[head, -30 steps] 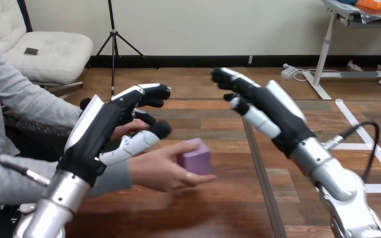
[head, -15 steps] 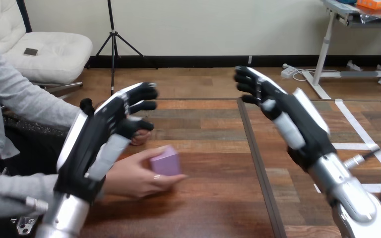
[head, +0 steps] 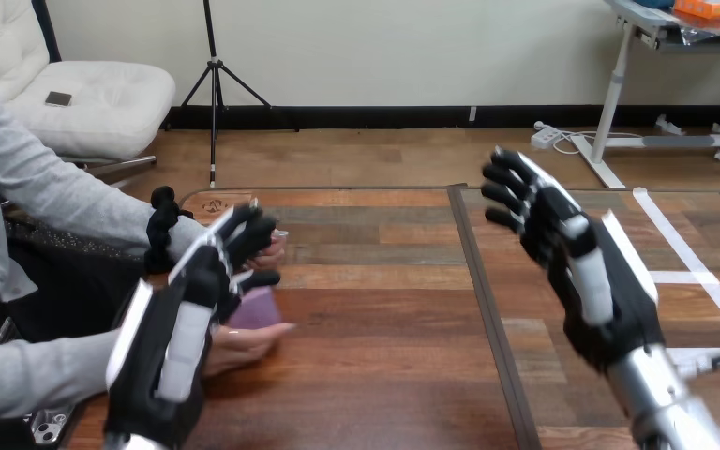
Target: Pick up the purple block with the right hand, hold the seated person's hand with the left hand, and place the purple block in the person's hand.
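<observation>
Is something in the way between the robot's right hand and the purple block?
Nothing visible is. Only bare table lies between the open right robot hand and the purple block. The block sits in the person's hand, and the left robot hand is just in front, partly covering it.

Left hand (head: 164,347) and right hand (head: 609,300): black, white-shelled; right forearm (head: 661,403) apparently silver.

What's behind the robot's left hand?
Behind the left hand, the purple block sits on the person's hand; the robot hand covers much of both.
</observation>
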Robot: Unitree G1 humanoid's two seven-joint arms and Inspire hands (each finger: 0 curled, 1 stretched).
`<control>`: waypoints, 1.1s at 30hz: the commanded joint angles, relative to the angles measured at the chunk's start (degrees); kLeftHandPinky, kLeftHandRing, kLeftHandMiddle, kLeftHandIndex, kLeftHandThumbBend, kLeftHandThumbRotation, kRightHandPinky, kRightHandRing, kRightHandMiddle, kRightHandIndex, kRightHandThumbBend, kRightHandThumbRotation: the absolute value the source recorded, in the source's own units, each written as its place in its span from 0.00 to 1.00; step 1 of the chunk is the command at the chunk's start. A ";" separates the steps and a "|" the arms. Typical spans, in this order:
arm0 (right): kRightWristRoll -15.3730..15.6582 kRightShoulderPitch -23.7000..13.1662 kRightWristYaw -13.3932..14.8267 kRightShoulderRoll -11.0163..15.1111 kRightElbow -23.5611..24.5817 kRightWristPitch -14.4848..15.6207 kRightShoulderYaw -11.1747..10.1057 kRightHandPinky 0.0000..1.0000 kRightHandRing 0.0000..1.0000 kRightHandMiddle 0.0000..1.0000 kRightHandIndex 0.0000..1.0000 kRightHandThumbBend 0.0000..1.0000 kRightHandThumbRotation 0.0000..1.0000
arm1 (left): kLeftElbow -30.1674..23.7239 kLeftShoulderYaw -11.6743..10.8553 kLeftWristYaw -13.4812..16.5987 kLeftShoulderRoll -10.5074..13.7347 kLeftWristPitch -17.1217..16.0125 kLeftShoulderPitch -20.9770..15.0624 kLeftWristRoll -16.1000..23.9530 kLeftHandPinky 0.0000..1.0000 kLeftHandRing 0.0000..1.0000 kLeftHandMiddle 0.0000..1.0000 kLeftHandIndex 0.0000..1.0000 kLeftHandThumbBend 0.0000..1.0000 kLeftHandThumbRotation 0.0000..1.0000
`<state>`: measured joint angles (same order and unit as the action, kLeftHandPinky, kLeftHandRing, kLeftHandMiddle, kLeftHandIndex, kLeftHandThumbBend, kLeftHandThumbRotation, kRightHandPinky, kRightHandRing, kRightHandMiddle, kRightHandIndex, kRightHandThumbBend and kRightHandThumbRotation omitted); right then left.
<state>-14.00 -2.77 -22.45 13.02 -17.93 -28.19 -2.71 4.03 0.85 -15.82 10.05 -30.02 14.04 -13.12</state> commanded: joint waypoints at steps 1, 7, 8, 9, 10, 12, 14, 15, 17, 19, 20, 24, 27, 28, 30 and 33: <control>-1.59 1.36 -0.87 -2.24 3.26 -0.33 0.19 0.86 0.89 0.89 0.89 1.00 1.00 | -2.72 -0.16 -1.05 -1.09 -0.92 -1.79 -1.05 0.81 0.89 0.87 0.89 0.71 1.00; -1.89 4.17 -1.15 -3.46 4.12 1.05 0.71 0.88 0.88 0.89 0.88 1.00 1.00 | -2.24 -0.14 -1.54 -1.93 -1.32 -1.00 -0.53 0.81 0.88 0.86 0.88 0.67 1.00; -1.75 4.58 -1.04 -3.73 4.28 1.13 0.74 0.88 0.88 0.89 0.88 1.00 1.00 | -2.38 -0.14 -1.63 -1.97 -1.10 -0.81 -0.55 0.81 0.88 0.85 0.88 0.67 1.00; -1.64 4.92 -0.97 -3.92 4.48 1.22 0.75 0.88 0.88 0.89 0.88 1.00 1.00 | -2.53 -0.16 -1.72 -2.01 -0.94 -0.63 -0.56 0.80 0.87 0.85 0.87 0.67 1.00; -1.55 5.49 -0.90 -4.24 4.60 1.32 0.87 0.89 0.88 0.89 0.88 1.00 1.00 | -2.59 -0.17 -1.82 -2.08 -0.80 -0.39 -0.58 0.80 0.87 0.85 0.87 0.67 1.00; -1.47 6.11 -0.89 -4.57 4.84 1.49 0.97 0.89 0.88 0.89 0.89 1.00 1.00 | -2.68 -0.23 -1.97 -2.19 -0.71 -0.11 -0.58 0.80 0.87 0.85 0.87 0.67 0.99; -1.55 6.89 -1.11 -4.91 5.19 1.75 1.21 0.90 0.88 0.89 0.89 1.00 1.00 | -3.03 -0.26 -1.84 -2.41 -0.18 0.24 -0.60 0.80 0.87 0.84 0.86 0.67 0.98; -1.55 7.10 -1.19 -5.02 5.33 1.86 1.24 0.90 0.89 0.89 0.89 1.00 1.00 | -3.14 -0.28 -1.81 -2.49 -0.02 0.34 -0.60 0.80 0.88 0.84 0.86 0.67 0.98; -1.47 8.08 -1.23 -5.19 6.40 2.86 1.56 0.91 0.89 0.89 0.89 1.00 1.00 | -3.45 -0.32 -1.67 -2.64 0.30 0.64 -0.55 0.81 0.88 0.84 0.86 0.67 0.97; -1.67 8.94 -1.38 -5.32 7.47 3.92 1.83 0.92 0.89 0.89 0.89 1.00 1.00 | -3.63 -0.34 -1.71 -2.78 0.42 0.81 -0.67 0.81 0.88 0.84 0.85 0.67 0.95; -1.86 9.32 -1.48 -5.37 7.97 4.41 1.95 0.93 0.90 0.89 0.89 1.00 1.00 | -3.68 -0.35 -1.78 -2.85 0.42 0.87 -0.77 0.81 0.88 0.84 0.85 0.67 0.95; -2.51 10.71 -1.84 -5.52 10.03 6.22 2.38 0.94 0.91 0.90 0.90 1.00 1.00 | -4.20 -0.39 -1.67 -3.15 0.68 1.23 -0.92 0.81 0.88 0.84 0.85 0.67 0.94; -3.06 11.74 -1.98 -5.94 11.24 7.28 2.58 0.96 0.91 0.90 0.90 1.00 1.00 | -4.10 -0.46 -1.40 -3.50 0.22 1.44 -0.70 0.81 0.88 0.84 0.85 0.69 0.93; -3.34 12.20 -2.13 -5.99 11.78 7.89 2.71 0.96 0.91 0.90 0.90 1.00 1.00 | -4.01 -0.51 -1.20 -3.69 -0.03 1.48 -0.54 0.81 0.88 0.84 0.85 0.69 0.93; -3.58 12.78 -2.35 -6.06 12.57 8.74 2.79 0.98 0.92 0.91 0.91 1.00 1.00 | -3.99 -0.57 -1.00 -3.89 -0.26 1.59 -0.37 0.81 0.87 0.84 0.84 0.69 0.92; -3.55 13.78 -2.44 -6.28 13.86 9.71 2.93 0.99 0.93 0.91 0.91 1.00 1.00 | -3.87 -0.73 -0.46 -4.24 -0.60 1.55 0.12 0.80 0.87 0.83 0.83 0.69 0.91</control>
<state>-16.23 12.10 -24.42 7.12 -9.52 -19.49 -0.26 2.47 0.84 -17.00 7.08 -29.34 17.00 -13.03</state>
